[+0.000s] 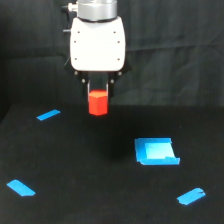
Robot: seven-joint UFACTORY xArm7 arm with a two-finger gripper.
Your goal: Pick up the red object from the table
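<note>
Here, in the exterior view, the red block [98, 103] is seen clamped between the dark fingers of the gripper [98, 95], whose jaws are closed to about the block's own width. The upper part of the block is tucked between the fingers, while its lower part hangs out below them. The block is held upright, and it is seen in front of the line where the table [75, 165] meets the black curtain [170, 50], so it appears lifted clear of the surface, though a gap beneath it cannot be made out with certainty against the dark background.

Above the fingers, the white gripper housing [97, 44] is seen, topped by a grey metal wrist ring [96, 8].

On the black table, a blue square piece [156, 151] is found toward the exterior view's right, well apart from the block. Three blue tape strips are spread around: one [48, 115] near the block on the exterior view's left, one [21, 188] at the lower left, and one [191, 196] at the lower right.
</note>
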